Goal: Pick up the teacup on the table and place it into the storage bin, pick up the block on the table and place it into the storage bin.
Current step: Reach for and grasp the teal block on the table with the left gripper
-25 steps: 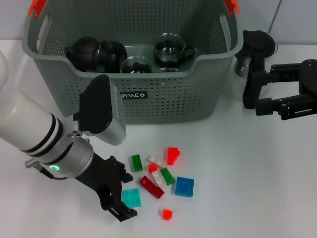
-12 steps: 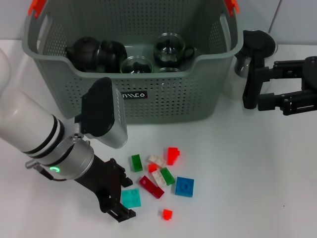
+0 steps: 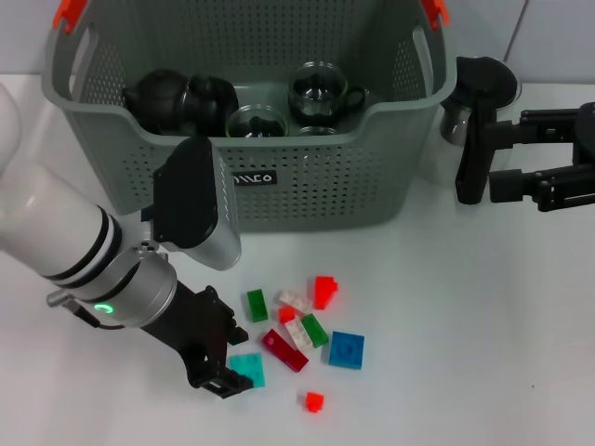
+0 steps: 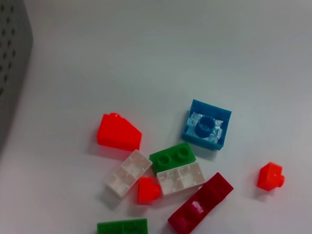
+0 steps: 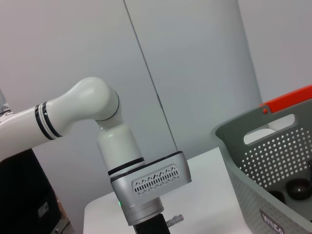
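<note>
The white counter (image 3: 483,325) carried the storage bin (image 3: 316,186) at its far side, a grey-green perforated basket already holding dark teaware and glass cups. In front of the bin lay a loose scatter of small blocks. The left gripper (image 3: 226,370) was low over the near-left edge of that scatter, its fingers apart with the teal block (image 3: 247,369) between them; whether they touched it could not be told. The right gripper (image 3: 474,167) hovered off the bin's right side, its fingers spread and holding nothing, beside a dark-lidded metal cup (image 3: 476,93). Among the scattered pieces were a blue square block (image 4: 206,125), a dark red long block (image 4: 201,204), green blocks (image 4: 172,156) and a small red stud (image 4: 270,176).
</note>
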### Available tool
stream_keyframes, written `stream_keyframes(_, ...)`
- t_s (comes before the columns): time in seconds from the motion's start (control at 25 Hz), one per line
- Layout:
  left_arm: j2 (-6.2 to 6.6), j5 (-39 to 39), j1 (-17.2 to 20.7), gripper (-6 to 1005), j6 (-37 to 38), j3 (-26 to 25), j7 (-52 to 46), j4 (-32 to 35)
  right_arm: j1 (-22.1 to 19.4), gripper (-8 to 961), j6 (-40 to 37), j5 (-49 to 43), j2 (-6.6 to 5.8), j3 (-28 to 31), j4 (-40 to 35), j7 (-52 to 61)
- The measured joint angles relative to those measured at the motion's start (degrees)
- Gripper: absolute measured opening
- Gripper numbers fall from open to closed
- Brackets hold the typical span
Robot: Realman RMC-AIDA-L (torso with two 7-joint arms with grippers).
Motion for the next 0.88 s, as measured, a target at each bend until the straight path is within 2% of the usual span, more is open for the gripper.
stream_keyframes(0.28, 0.00, 0.80, 0.00, 589, 1.79, 0.26, 0.26, 2.04, -0.02, 882, 0.01, 0.00, -0.05, 0.09, 0.00, 0.01)
stream_keyframes(0.88, 0.00, 1.56, -0.17, 589, 1.74, 3.19, -1.80, 1.76, -0.07, 883, -0.09, 0.04, 0.13, 0.16, 0.00, 0.02)
